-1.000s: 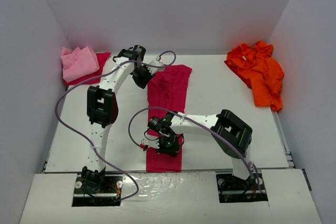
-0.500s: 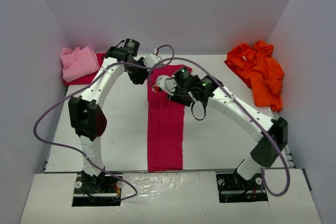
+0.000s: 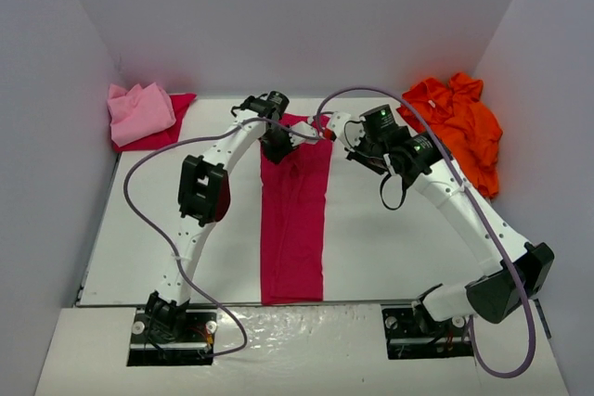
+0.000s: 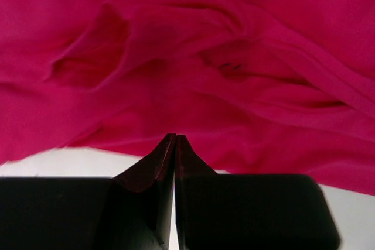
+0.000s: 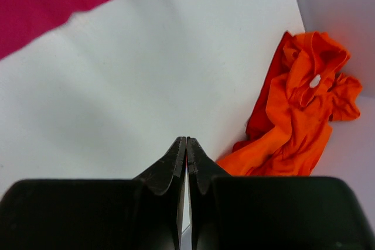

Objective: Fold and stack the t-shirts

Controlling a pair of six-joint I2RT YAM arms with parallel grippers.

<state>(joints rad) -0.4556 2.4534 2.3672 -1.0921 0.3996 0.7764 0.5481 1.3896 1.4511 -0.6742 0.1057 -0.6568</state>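
A: Where does the crimson shirt (image 3: pixel 294 220) lie, and which way does it run?

B: It is a long narrow strip flat on the table (image 3: pixel 399 229), between the two arms. Its long axis runs from the far end straight down to the near edge.

A: And the jaws, relative to that strip?

B: Both are at the far end. The left gripper (image 4: pixel 175 140) sits on the far left corner, with rumpled cloth spread right ahead of its tips. The right gripper (image 5: pixel 186 141) is just off the far right corner, over bare table. From there the crimson edge lies off to one side and the orange shirt (image 5: pixel 293 115) is heaped on the other.

A: So the left is nearer. Are the jaws spread?

B: No, both pairs are pressed together. I see no cloth between either pair, and the right one touches nothing.

A: The next move, then?

B: My guess is that they part and take those far corners to fold toward the near end, with the pink shirt (image 3: pixel 139 110) waiting at far left
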